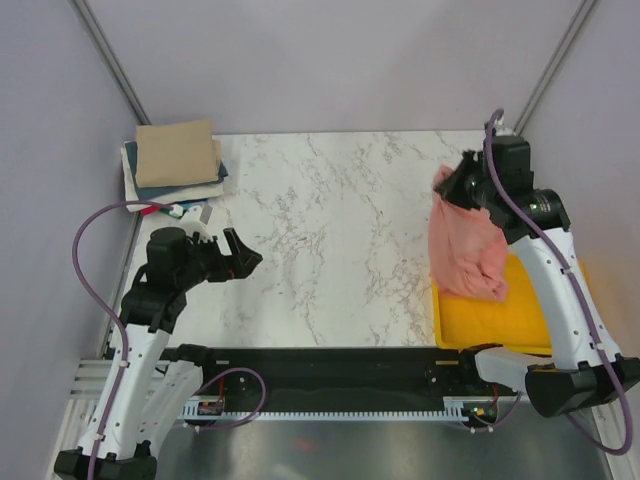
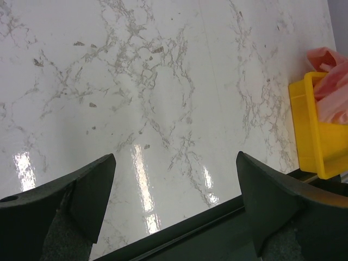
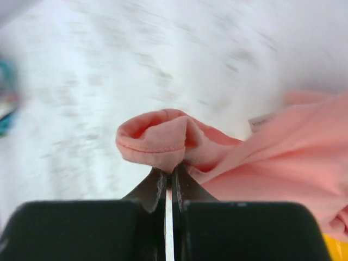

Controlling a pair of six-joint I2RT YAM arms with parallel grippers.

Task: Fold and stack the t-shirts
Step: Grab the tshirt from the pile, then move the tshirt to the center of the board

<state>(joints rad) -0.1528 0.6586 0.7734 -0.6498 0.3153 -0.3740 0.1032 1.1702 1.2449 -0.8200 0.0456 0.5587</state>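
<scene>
My right gripper (image 1: 452, 187) is shut on a bunched hem of the salmon-pink t-shirt (image 1: 466, 250) and holds it up at the table's right side; the cloth hangs down to the yellow tray. In the right wrist view the gripper (image 3: 169, 173) pinches a rolled fold of the pink shirt (image 3: 163, 138). A stack of folded t-shirts (image 1: 176, 155), tan on top with white and dark teal under it, sits at the far left corner. My left gripper (image 1: 238, 256) is open and empty over the left of the table; its fingers (image 2: 81, 190) frame bare marble.
A yellow plastic tray (image 1: 500, 318) sits at the near right edge; it also shows in the left wrist view (image 2: 311, 130) with pink cloth in it. A black rail (image 1: 320, 358) runs along the table's near edge. Grey walls enclose the table.
</scene>
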